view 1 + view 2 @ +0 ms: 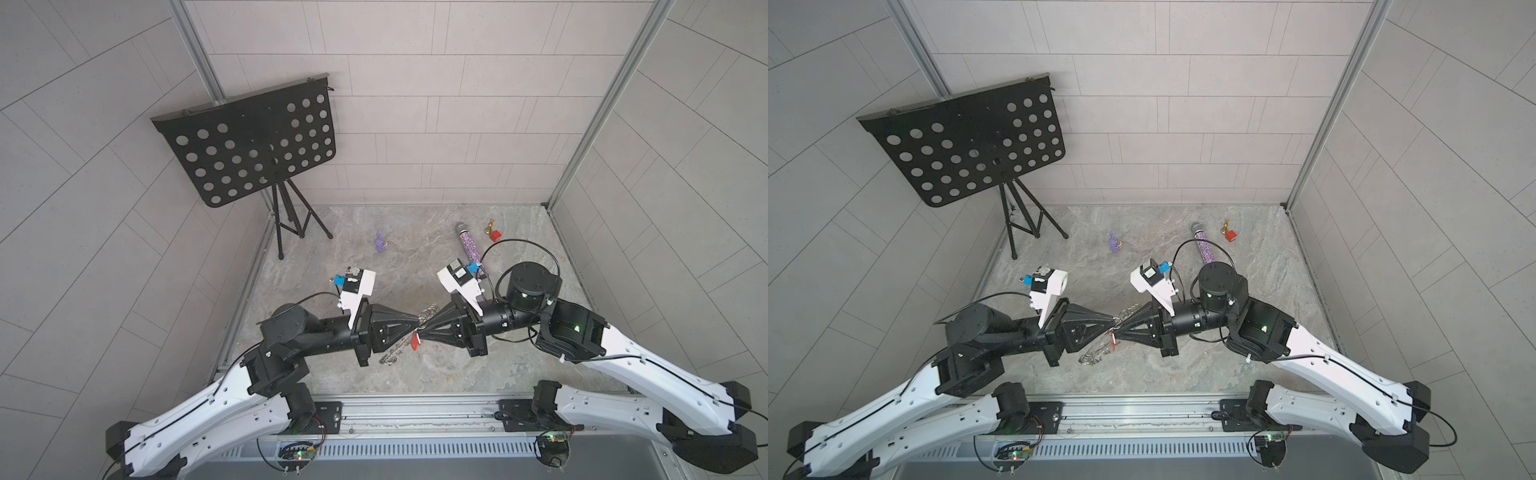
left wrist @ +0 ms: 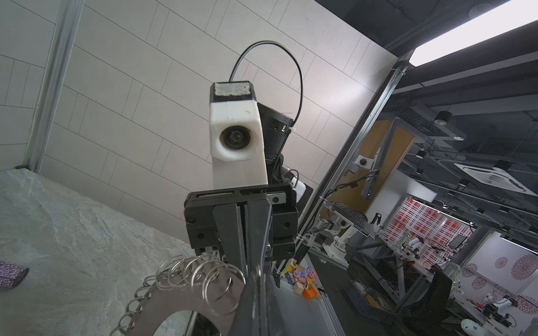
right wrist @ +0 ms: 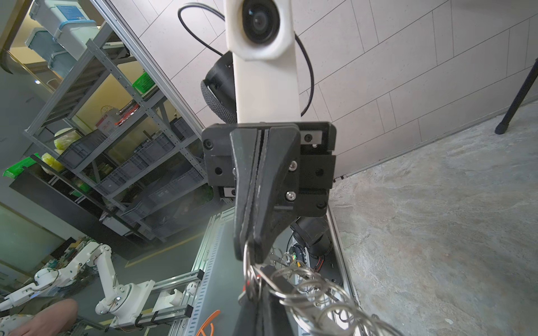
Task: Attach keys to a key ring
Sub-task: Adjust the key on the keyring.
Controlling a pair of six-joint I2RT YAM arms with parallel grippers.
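Watching the meeting point, we judge a slip to be the main risk. Both pairs of jaws pinch thin metal tip to tip in mid-air. A twist or pull by either arm could lever the ring point(image 2: 186, 299) out of the left jaws. It could equally tear the key point(image 1: 415, 341) from the right ones and drop it to the counter point(image 1: 415, 257) beneath. Small wire loops crowd close beside the tips, so the key could also snag on the wrong loop or ride over one without threading.

The left jaws are closed tight on the ring's rim, and the disc slants away to either side of them. The right jaws are closed too. The key's red tag hangs just below their tips, so we take it they hold the key, though the pinch itself is hidden.

The left arm point(image 1: 332, 328) and right arm point(image 1: 503, 320) both reach inward with wrists level. Their jaws face each other nose to nose, clear of the counter.
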